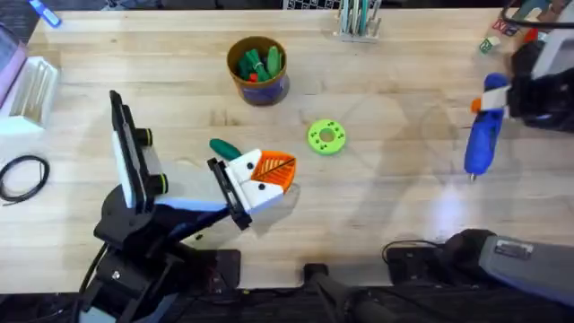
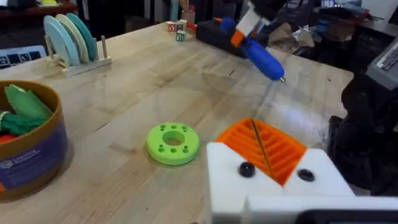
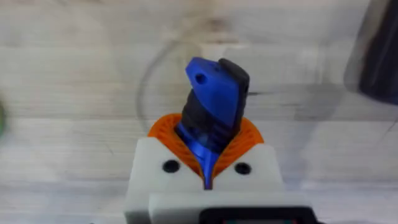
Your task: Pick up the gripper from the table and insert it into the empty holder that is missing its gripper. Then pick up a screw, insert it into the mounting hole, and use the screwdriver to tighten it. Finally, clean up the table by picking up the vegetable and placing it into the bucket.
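Note:
My right gripper (image 1: 491, 100) is shut on the blue screwdriver (image 1: 481, 142) at the table's right side, held above the wood with its thin bit toward the near edge. The right wrist view shows the screwdriver (image 3: 211, 102) clamped between the orange pads (image 3: 249, 134). My left gripper (image 1: 278, 169) is shut with nothing in it, low over the table's middle. A dark green vegetable (image 1: 224, 148) lies just beside it. The tan bucket (image 1: 260, 88) with a blue base stands farther back and holds green toy vegetables. The screw, the holder and the loose gripper are out of view.
A bright green holed disc (image 1: 326, 136) lies right of my left gripper (image 2: 261, 146). A plate rack (image 1: 359, 18) stands at the back edge, toy blocks (image 1: 489, 43) at the back right. At the left edge are a white rack (image 1: 31, 85) and a black cable loop (image 1: 22, 175).

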